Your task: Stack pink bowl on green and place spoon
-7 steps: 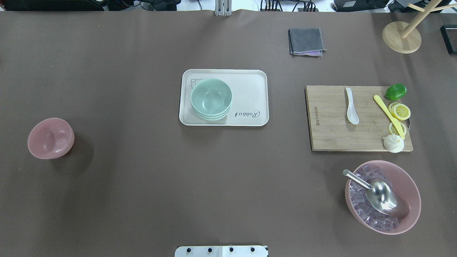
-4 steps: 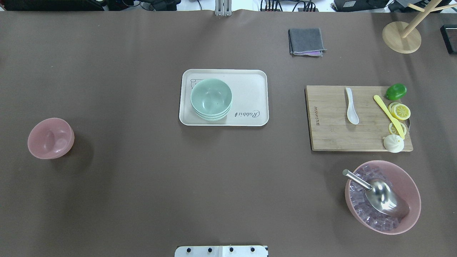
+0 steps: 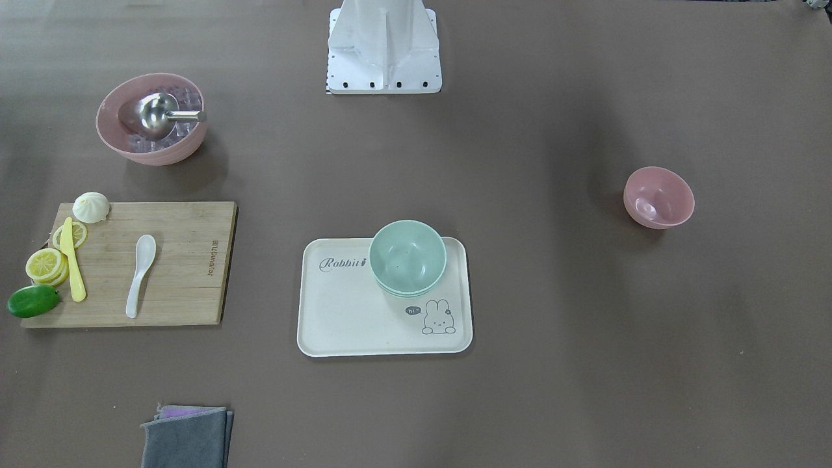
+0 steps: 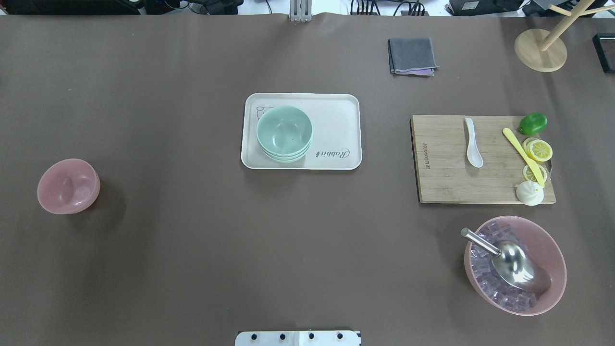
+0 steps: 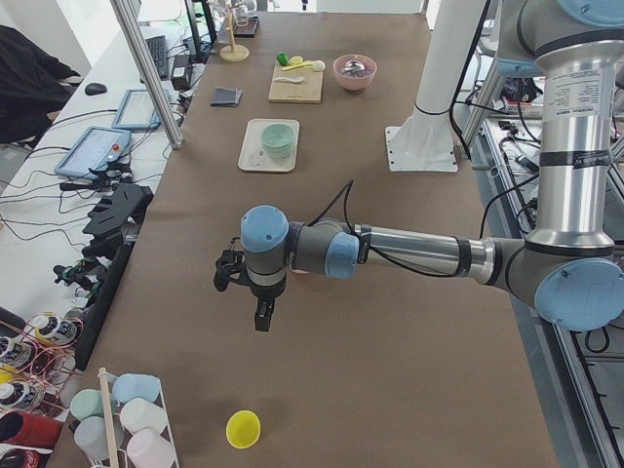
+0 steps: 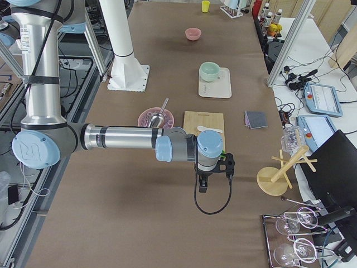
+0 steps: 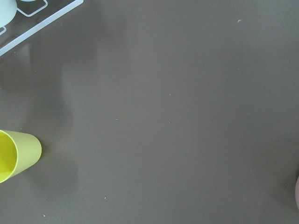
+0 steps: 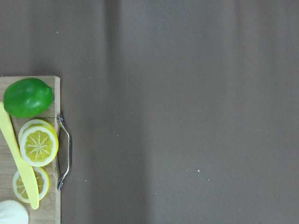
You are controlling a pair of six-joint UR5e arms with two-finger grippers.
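Observation:
The small pink bowl (image 4: 68, 186) stands empty on the brown table at the left; it also shows in the front view (image 3: 658, 197). A stack of green bowls (image 4: 284, 133) sits on the white tray (image 4: 336, 120) at the centre. The white spoon (image 4: 473, 142) lies on the wooden cutting board (image 4: 447, 163) at the right. My left gripper (image 5: 261, 317) shows only in the exterior left view, hovering over the table beyond the pink bowl. My right gripper (image 6: 202, 184) shows only in the exterior right view, past the board's end. I cannot tell whether either is open or shut.
A large pink bowl (image 4: 515, 264) of ice cubes holds a metal scoop. A lime, lemon slices, a yellow knife and a bun lie on the board's right end. A grey cloth (image 4: 412, 56) and wooden stand (image 4: 540, 50) are at the back right. A yellow cup (image 5: 243, 428) stands at the far left end.

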